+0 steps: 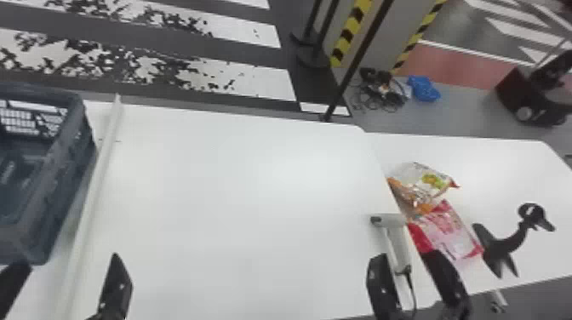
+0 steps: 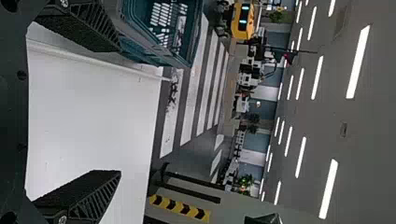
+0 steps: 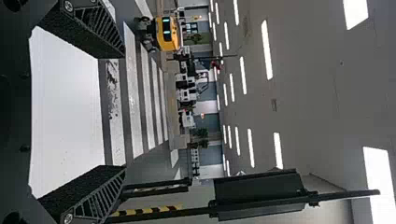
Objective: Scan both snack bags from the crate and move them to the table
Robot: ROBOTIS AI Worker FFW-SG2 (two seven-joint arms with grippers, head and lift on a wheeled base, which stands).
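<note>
My left gripper (image 1: 68, 283) stands open at the near left in the head view, just in front of the crate (image 1: 70, 170); in the left wrist view the left gripper (image 2: 100, 112) holds nothing. My right gripper (image 1: 415, 278) is open by the handheld scanner (image 1: 398, 244), its fingers apart; the right wrist view has the right gripper (image 3: 109, 109) with nothing between. Two snack bags, one white and orange (image 1: 425, 183), one pink and red (image 1: 451, 234), lie touching on the right table (image 1: 502, 170). The visible part of the crate's inside shows no bag.
A white table (image 1: 238, 191) spans the middle, with a pale raised strip (image 1: 95, 187) along its left beside the crate. A dark bird-shaped stand (image 1: 504, 247) is right of the pink bag. Black posts (image 1: 357, 59) rise behind the tables.
</note>
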